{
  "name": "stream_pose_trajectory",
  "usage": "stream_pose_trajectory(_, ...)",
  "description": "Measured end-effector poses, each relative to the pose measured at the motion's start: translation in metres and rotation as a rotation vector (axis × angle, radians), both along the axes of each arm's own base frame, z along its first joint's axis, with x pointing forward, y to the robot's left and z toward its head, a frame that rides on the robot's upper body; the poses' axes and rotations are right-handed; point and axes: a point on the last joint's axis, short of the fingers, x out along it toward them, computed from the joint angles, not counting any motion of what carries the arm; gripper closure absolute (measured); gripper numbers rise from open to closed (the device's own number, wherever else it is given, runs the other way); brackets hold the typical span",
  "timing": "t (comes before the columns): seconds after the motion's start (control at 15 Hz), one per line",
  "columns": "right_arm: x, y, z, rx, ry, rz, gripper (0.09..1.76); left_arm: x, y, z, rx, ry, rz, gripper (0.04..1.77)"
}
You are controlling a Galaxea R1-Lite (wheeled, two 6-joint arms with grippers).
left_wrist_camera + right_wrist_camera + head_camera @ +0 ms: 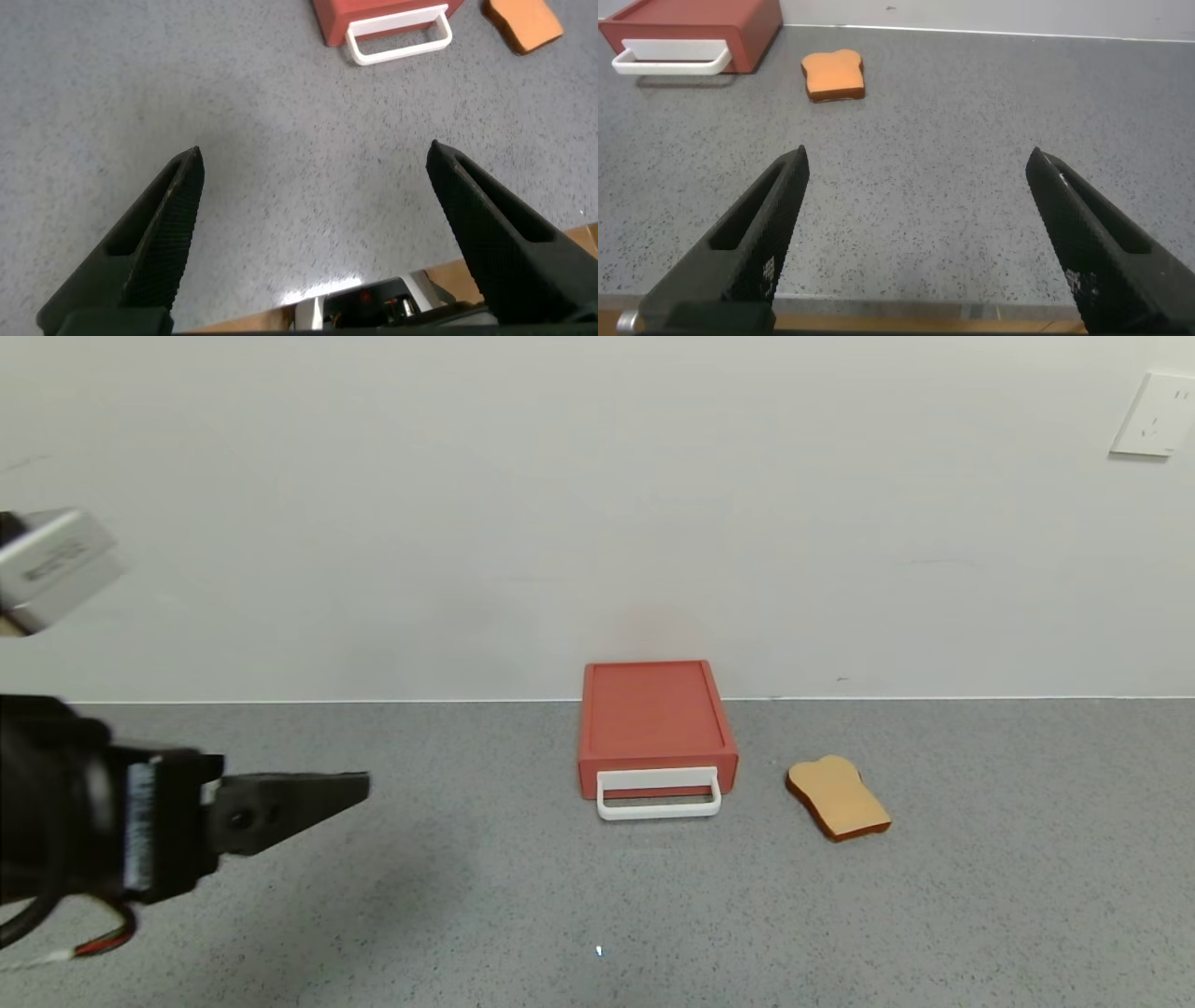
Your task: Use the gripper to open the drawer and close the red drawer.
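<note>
The red drawer (653,719) is a flat red box standing against the back wall, with its white loop handle (658,795) facing me; it looks shut. It also shows in the left wrist view (374,14) and the right wrist view (701,28). My left gripper (359,788) is open and empty, held above the counter well to the left of the drawer, pointing toward it; in its own view (313,163) bare counter lies between the fingers. My right gripper (915,163) is open and empty near the counter's front edge, out of the head view.
A tan toast-shaped slice (837,797) lies on the grey speckled counter (523,896) just right of the drawer. A white wall runs behind, with a socket plate (1156,415) at the upper right.
</note>
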Motion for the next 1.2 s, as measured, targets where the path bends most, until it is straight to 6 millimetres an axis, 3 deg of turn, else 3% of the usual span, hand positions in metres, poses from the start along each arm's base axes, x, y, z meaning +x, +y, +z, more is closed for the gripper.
stream_pose_trajectory(0.33,0.000,0.000,0.000,0.000,0.000,0.000,0.14,-0.081,0.063,-0.019,-0.006,-0.134,0.048,0.09)
stream_pose_trajectory(0.53,0.000,0.000,0.000,0.000,-0.001,0.000,0.14,-0.120,0.087,-0.031,-0.011,-0.207,0.147,0.09)
stream_pose_trajectory(0.87,0.000,0.000,0.000,0.000,0.001,0.000,0.14,-0.163,0.100,-0.051,-0.036,-0.320,0.304,0.09)
stream_pose_trajectory(1.2,0.000,0.000,0.000,0.000,0.002,0.000,0.14,-0.187,0.095,-0.065,0.000,-0.384,0.467,0.09)
